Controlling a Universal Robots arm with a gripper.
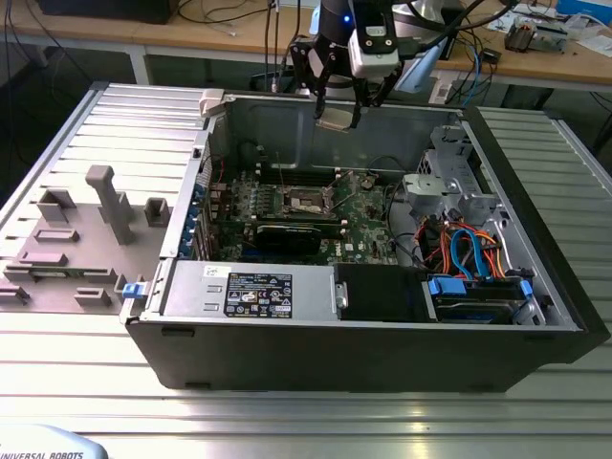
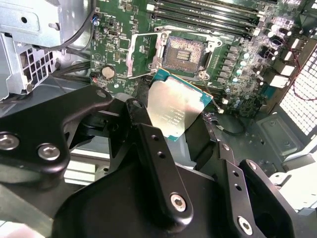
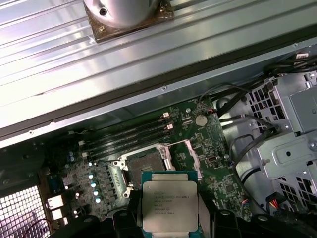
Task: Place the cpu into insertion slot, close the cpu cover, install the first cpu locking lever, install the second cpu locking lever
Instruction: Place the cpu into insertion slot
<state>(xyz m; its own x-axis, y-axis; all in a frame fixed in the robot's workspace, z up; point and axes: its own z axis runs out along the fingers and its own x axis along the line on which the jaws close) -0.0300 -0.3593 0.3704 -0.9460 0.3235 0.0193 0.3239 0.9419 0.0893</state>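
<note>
Exterior view has the pincer [image 1: 339, 113] hanging over the open computer case [image 1: 382, 354] that stands on the table [image 1: 287, 421], pinching the cpu [image 1: 337, 120] well above the green motherboard [image 1: 368, 215]. In both wrist views the cpu [image 2: 176, 106] [image 3: 170, 206] sits clamped between the black fingers [image 2: 148, 144], silver top showing. It is apart from the insertion slot [image 2: 184, 53] [image 3: 143, 167], whose dark centre lies bare near the long memory slots [image 3: 133, 136].

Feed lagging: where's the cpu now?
In the exterior view the cpu hangs in the gripper above the open case, well above the insertion slot.
</note>
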